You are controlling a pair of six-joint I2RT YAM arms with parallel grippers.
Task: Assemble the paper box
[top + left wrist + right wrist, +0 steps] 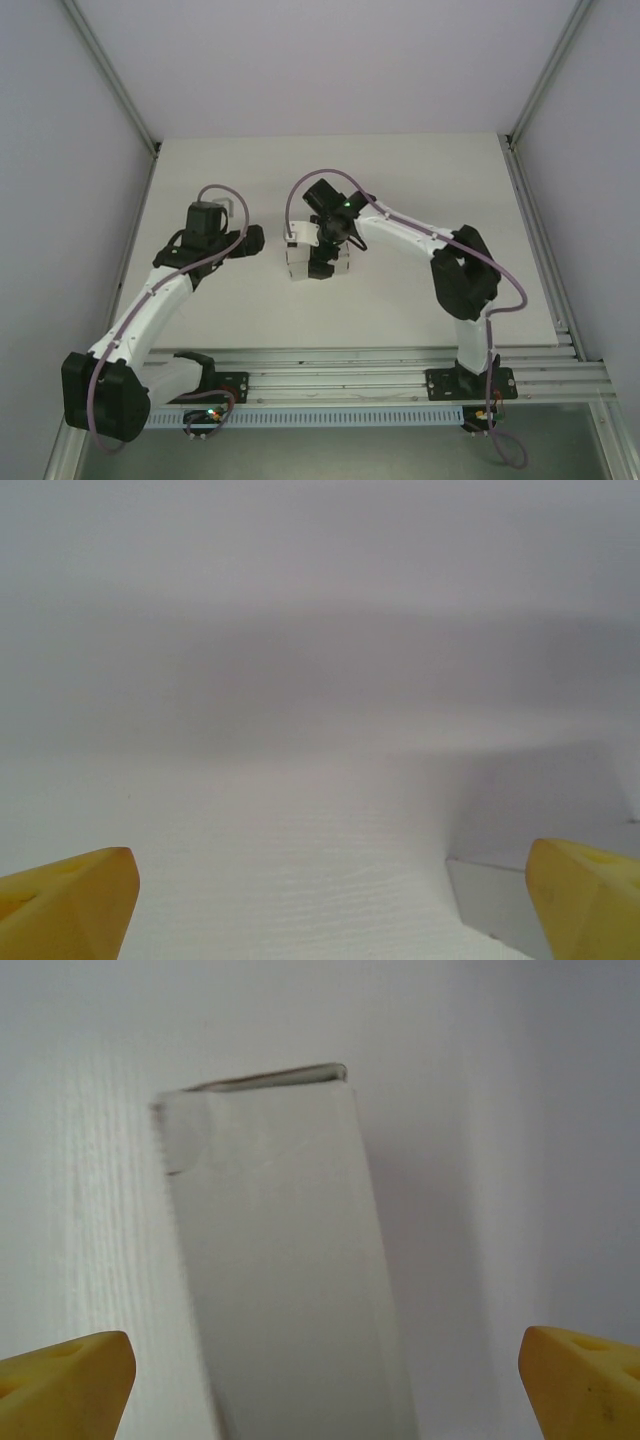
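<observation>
Two arms meet near the middle of the top view. The paper box [296, 262] lies on the white table [420, 180] just left of frame centre, and the right gripper [322, 265] is right over it. Whether they touch cannot be told from here. The left gripper [252, 240] sits just left of the box, apart from it.

From the left wrist, the left gripper [325, 910] is spread wide with nothing between its yellow fingertips [65, 900], which sit at the bottom corners. A grey panel [490, 900] at lower right may be a face of the box, but this is uncertain.

From the right wrist, the right gripper [322, 1385] is likewise released, with its fingertips [60, 1380] wide apart. The box [290, 1280] runs up the centre of the frame as a long, narrow white body. Its far end at upper centre looks only loosely tucked.

Closing that end is probably the step in hand. It would go best if the right gripper pinched the body gently across its width, to avoid crushing the thin card. The left gripper could then press the flap in squarely.
</observation>
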